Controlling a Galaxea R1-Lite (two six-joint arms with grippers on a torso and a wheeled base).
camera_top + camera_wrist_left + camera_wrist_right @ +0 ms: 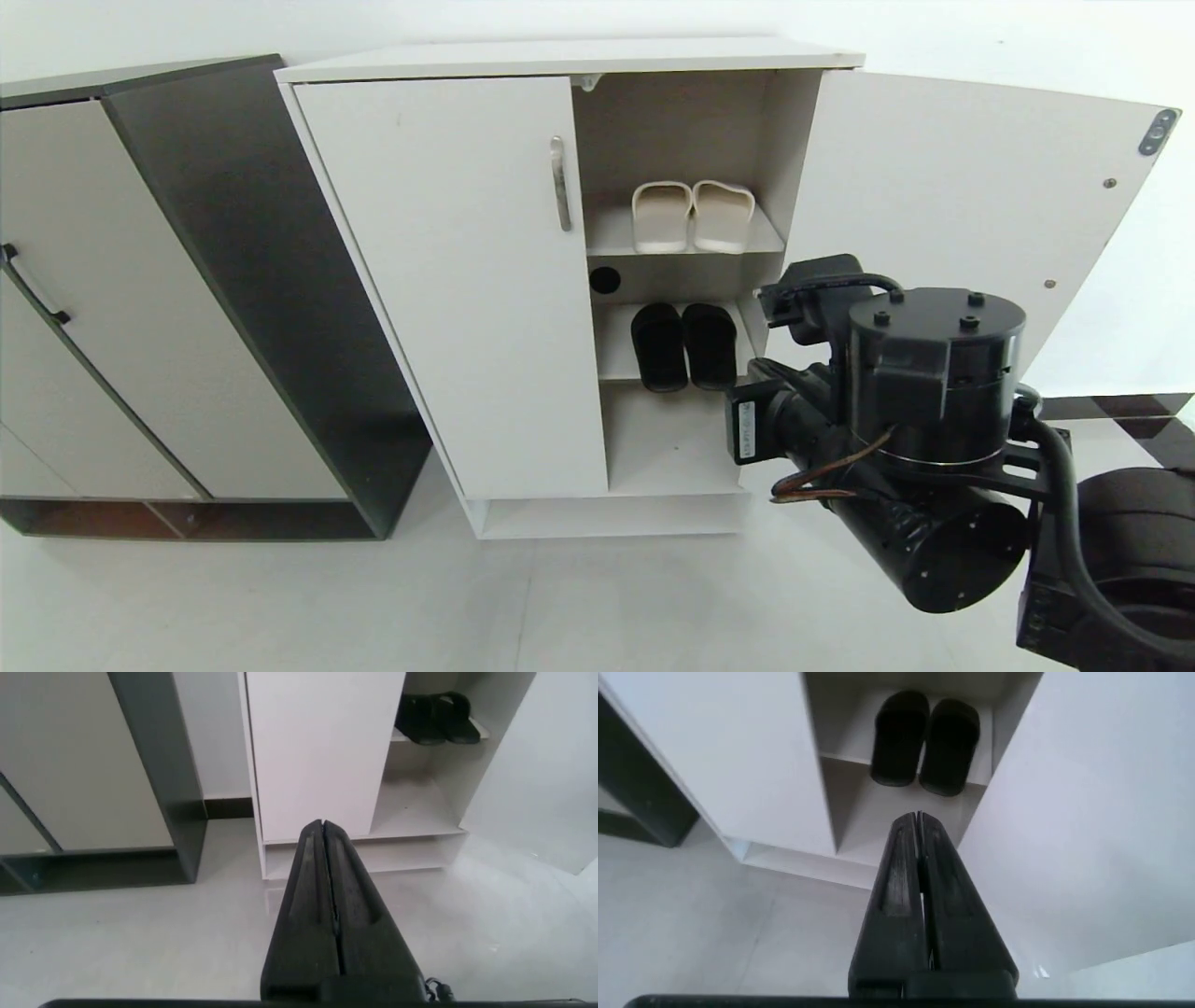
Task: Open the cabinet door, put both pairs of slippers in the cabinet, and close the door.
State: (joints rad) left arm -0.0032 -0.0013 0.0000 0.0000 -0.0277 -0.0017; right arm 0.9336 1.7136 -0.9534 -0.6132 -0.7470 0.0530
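White slippers [693, 217] sit on the upper shelf [611, 233] and the black slippers [683, 345] on the middle shelf [616, 353], both inside the cabinet [439, 280], so I judge only the closing is left. Its right door [952, 205] stands swung wide to the right, my right arm [934, 373] just in front of it. The right gripper [920, 821] has its fingers pressed together, empty, and so does the left gripper [323, 826], over the floor [140, 943]. I'd bring the right fingers behind the door's free edge and sweep it left in one smooth arc.
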